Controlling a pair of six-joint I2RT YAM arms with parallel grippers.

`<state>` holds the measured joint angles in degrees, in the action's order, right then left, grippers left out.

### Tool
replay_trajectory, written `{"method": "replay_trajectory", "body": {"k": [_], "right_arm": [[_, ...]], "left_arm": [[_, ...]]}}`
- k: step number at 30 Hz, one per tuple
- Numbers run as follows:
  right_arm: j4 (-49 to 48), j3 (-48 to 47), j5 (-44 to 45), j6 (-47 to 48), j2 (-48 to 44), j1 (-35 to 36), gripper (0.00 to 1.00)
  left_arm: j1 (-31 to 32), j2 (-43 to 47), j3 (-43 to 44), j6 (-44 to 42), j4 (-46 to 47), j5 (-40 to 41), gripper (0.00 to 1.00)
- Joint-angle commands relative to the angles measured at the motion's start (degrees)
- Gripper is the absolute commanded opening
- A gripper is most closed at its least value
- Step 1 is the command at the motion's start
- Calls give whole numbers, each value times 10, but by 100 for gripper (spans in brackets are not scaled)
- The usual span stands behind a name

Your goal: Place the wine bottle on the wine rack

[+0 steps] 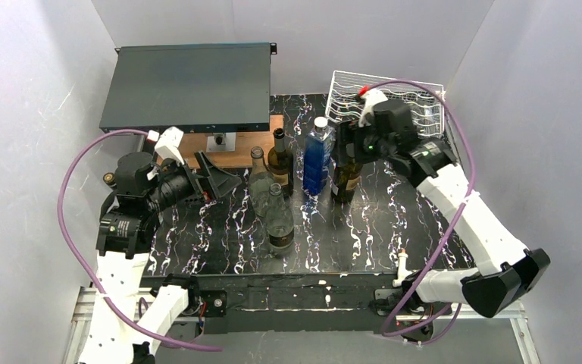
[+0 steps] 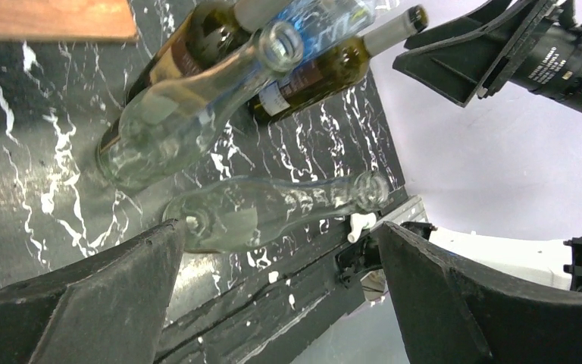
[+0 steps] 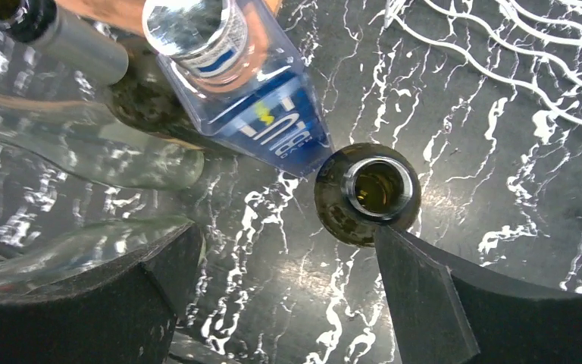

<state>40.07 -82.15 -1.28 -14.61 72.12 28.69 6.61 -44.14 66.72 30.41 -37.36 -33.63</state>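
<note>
Five bottles (image 1: pixel 276 216) stood clustered mid-table. The right gripper (image 3: pixel 286 244) hung over the dark wine bottle (image 3: pixel 367 189), jaws wide and gripping nothing, with the neck off-centre by the finger at lower right of the wrist view. The left gripper (image 1: pixel 216 178) gaped empty at the left. The rack (image 1: pixel 424 114) sat at upper right, behind the wine bottle. Grasping seemed the step in hand. Next, the jaws would need to centre on the neck, lower and close.

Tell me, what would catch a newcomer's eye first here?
A huddle of bottles fills the middle of the black marbled table, a bright blue bottle standing out among them. Beside it, the right arm's fingers hang spread open over a dark green wine bottle. Behind them, a white wire wine rack sits at the table's far right corner.
</note>
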Motion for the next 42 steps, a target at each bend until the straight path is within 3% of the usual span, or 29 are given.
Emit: {"method": "replay_trajectory", "body": {"k": [1, 13, 16, 24, 35, 38, 42], "right_arm": [[-5, -32, 201, 68, 20, 67, 92], [-63, -3, 260, 68, 23, 73, 83], [-76, -1, 247, 74, 35, 73, 78], [-143, 44, 256, 97, 35, 73, 74], [-268, 150, 238, 115, 6, 73, 62], [-293, 173, 244, 139, -1, 73, 49], [-314, 196, 253, 210, -12, 73, 22]], "left_arm": [[2, 22, -37, -13, -28, 15, 99], [2, 46, -86, -78, -87, 98, 99], [2, 44, -88, -88, -94, 102, 99], [2, 45, -103, -100, -99, 87, 99], [2, 59, -125, -116, -100, 116, 99], [2, 60, -128, -125, -105, 126, 99], [3, 59, -126, -125, -105, 126, 99]]}}
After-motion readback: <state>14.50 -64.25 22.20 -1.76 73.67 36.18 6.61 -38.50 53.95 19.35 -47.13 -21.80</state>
